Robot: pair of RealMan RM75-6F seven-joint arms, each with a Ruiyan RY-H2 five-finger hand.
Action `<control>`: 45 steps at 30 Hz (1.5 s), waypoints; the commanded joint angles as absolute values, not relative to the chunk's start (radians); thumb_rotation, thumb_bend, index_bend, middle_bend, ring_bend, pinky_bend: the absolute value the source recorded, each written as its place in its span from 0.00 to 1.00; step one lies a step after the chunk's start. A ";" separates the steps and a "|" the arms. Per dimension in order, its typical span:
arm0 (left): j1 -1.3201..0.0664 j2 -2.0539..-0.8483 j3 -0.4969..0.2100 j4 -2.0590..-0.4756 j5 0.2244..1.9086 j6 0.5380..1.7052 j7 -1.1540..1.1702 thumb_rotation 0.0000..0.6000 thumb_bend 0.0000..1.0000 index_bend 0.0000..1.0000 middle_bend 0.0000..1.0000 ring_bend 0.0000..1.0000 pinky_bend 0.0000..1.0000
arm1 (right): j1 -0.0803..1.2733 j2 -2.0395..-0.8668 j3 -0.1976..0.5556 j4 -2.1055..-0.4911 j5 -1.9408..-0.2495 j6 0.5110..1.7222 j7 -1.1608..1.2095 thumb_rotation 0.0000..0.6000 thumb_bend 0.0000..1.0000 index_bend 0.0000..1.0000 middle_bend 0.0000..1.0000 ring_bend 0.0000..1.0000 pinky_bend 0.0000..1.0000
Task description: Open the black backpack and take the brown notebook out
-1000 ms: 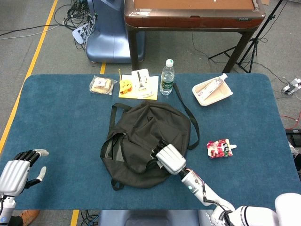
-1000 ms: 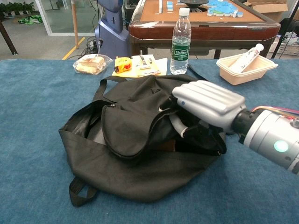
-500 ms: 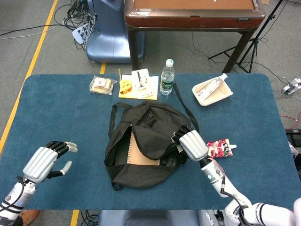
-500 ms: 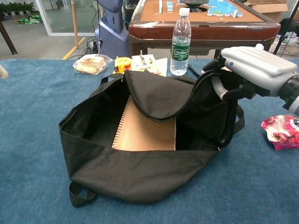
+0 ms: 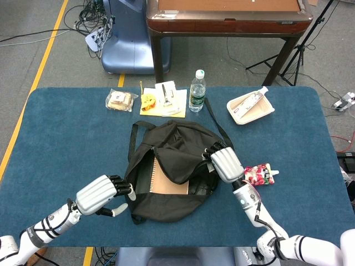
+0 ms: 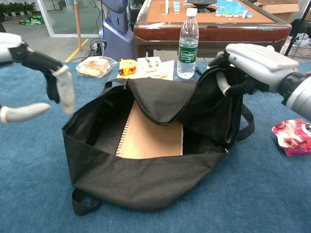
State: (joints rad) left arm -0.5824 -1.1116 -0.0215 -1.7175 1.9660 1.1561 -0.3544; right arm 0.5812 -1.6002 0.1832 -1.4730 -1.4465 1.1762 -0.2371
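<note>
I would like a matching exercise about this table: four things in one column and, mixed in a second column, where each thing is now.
Things:
1. notebook
2. water bottle
3. right hand
4. red pouch

Places:
A. on the cloth, right of the backpack
B. upright behind the backpack
C. lying inside the open backpack
D. holding up the backpack's right edge

Pairs: 1-C, 2-B, 3-D, 4-A

Water bottle (image 5: 197,90), wrapped sandwich (image 5: 120,100) — a red pouch (image 5: 259,174), perhaps snacks.
</note>
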 commanded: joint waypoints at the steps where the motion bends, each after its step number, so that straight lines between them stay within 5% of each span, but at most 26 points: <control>1: -0.632 -1.161 -0.012 -1.672 1.976 1.123 -0.392 1.00 0.40 0.46 0.47 0.45 0.46 | 0.588 -1.609 0.192 -1.483 -1.431 1.169 -0.245 1.00 0.82 0.77 0.54 0.41 0.31; 12: -0.734 -1.345 -0.014 -1.403 1.951 1.107 -0.427 1.00 0.40 0.46 0.47 0.45 0.46 | 0.586 -1.607 0.194 -1.506 -1.402 1.179 -0.267 1.00 0.83 0.77 0.53 0.41 0.32; 28: -0.796 -1.630 0.069 -0.924 2.032 1.276 -0.414 1.00 0.40 0.42 0.44 0.41 0.43 | 0.576 -1.611 0.178 -1.531 -1.386 1.191 -0.295 1.00 0.83 0.77 0.53 0.41 0.32; 45: -0.818 -1.827 0.114 -0.571 1.995 1.350 -0.340 1.00 0.26 0.26 0.23 0.24 0.33 | 0.576 -1.622 0.164 -1.534 -1.379 1.182 -0.304 1.00 0.83 0.77 0.53 0.41 0.32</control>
